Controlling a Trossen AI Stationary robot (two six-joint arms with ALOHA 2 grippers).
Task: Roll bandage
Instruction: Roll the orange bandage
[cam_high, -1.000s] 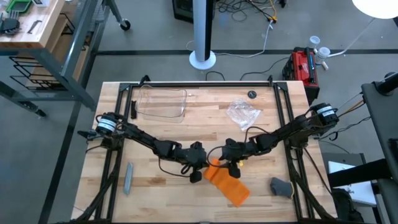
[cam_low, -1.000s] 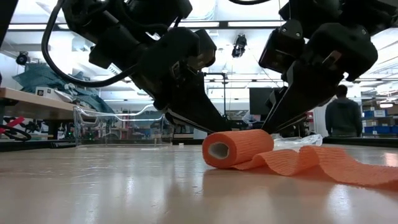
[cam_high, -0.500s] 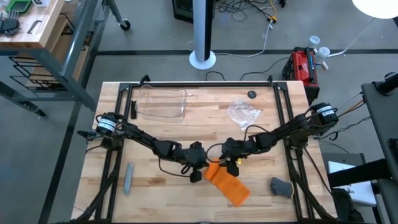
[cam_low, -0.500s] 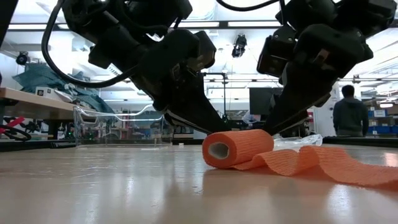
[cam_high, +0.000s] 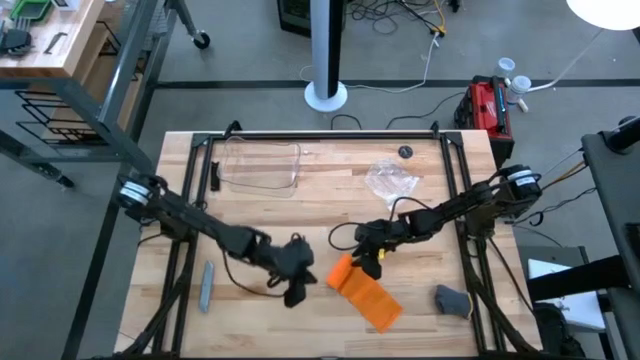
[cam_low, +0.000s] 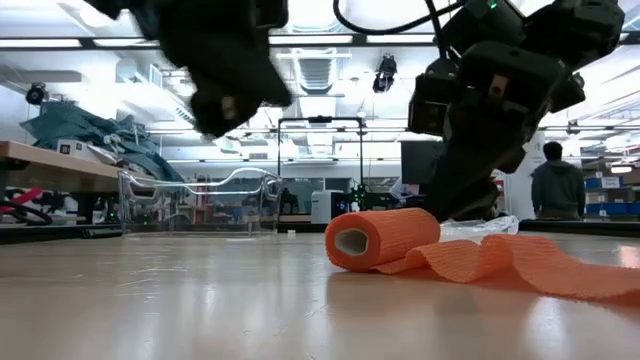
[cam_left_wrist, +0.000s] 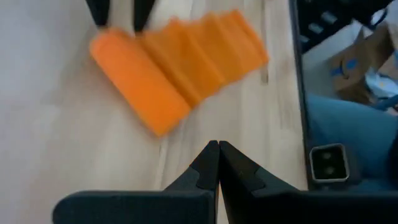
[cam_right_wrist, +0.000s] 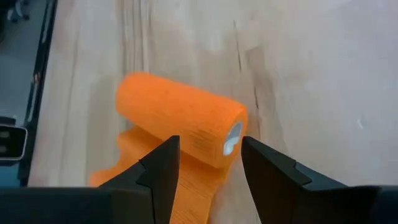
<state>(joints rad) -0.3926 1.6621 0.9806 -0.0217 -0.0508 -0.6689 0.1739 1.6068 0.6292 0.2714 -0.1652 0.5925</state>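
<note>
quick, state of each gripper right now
Left gripper: shut, empty, clear of the bandage.
Right gripper: open, fingers either side of the rolled end, not clamped on it.

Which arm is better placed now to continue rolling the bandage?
Probably the right: the right gripper is open right by the bandage roll. The left gripper is shut and apart from it.

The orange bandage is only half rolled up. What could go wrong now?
The bandage roll might unroll: the left gripper, fingers shut, is off to the side, touching nothing. Only the right gripper is at the roll, fingers open with one on each side, so nothing squeezes it. The loose tail lies wrinkled on the table and might wind up crooked.
</note>
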